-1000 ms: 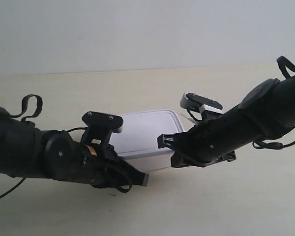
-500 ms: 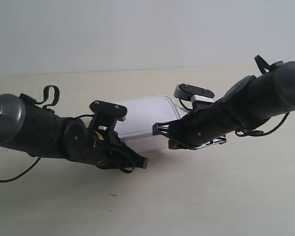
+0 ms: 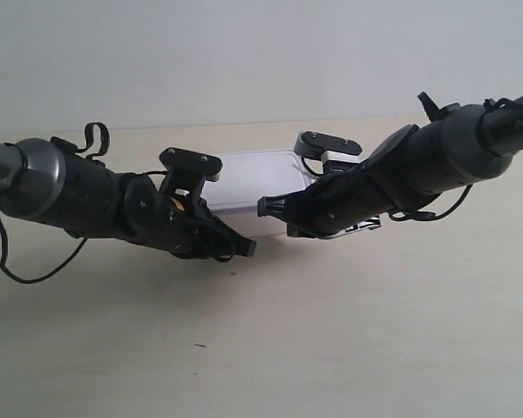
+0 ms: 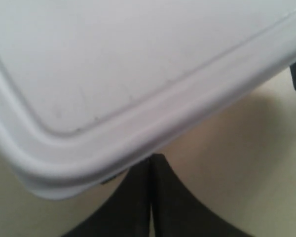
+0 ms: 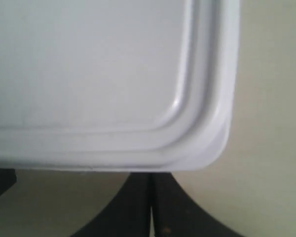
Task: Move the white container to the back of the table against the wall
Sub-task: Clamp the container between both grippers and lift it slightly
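Note:
The white container (image 3: pixel 254 181) lies flat on the table (image 3: pixel 349 348), a short way in front of the wall (image 3: pixel 244 52). Its near side is flanked by both arms. My left gripper (image 4: pixel 151 162) is shut, its tips meeting the container's side under the lid (image 4: pixel 138 64) near one rounded corner. My right gripper (image 5: pixel 150 177) is shut too, its tips under the lid rim (image 5: pixel 202 138) near the other near corner. In the exterior view, the tip of the arm at the left (image 3: pixel 244 248) and the tip of the arm at the right (image 3: pixel 266 207) sit just in front of the box.
A strip of bare tabletop (image 3: pixel 253 135) lies between the container and the wall. Black cables (image 3: pixel 35 270) loop off both arms over the table. A few tiny dark specks (image 3: pixel 199 345) mark the near tabletop.
Both arms have reached farther toward the wall, and the container has slid back with them, away from the table's near edge. Both grippers stay shut.

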`<state>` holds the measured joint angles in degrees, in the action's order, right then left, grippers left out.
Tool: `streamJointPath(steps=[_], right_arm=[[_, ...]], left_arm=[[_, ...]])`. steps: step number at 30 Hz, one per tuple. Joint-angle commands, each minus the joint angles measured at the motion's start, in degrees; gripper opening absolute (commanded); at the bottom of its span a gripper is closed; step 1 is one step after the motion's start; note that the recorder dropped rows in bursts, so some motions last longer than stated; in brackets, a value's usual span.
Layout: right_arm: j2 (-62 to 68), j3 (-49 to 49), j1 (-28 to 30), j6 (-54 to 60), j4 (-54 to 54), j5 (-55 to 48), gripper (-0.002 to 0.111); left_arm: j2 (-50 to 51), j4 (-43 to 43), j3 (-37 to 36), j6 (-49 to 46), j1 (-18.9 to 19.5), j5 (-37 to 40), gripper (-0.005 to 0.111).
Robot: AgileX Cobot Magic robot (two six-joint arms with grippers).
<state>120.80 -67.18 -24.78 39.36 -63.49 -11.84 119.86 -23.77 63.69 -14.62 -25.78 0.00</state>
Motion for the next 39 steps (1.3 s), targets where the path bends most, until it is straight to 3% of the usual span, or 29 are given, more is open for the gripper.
streamJointPath(steps=[1,12,26,39], right_arm=[[1.5,-3.3,0.1,0.7,0.7,1.1,0.0],[6.1,-9.8,0.6,1.2,1.6,1.0,0.0],[9.4,-16.8,1.6,1.2,2.0,0.8,0.0],[13.4,-24.4,1.6,1.1,2.0,-0.2,0.0]], left_arm=[[1.3,2.4,2.1,-0.4,0.7,-0.4,0.0],[6.7,2.7,10.5,-3.9,0.9,-0.3,0.0],[8.8,2.7,14.2,-4.9,6.5,0.0,0.0],[13.3,6.3,21.8,-4.9,7.3,0.7,0.0]])
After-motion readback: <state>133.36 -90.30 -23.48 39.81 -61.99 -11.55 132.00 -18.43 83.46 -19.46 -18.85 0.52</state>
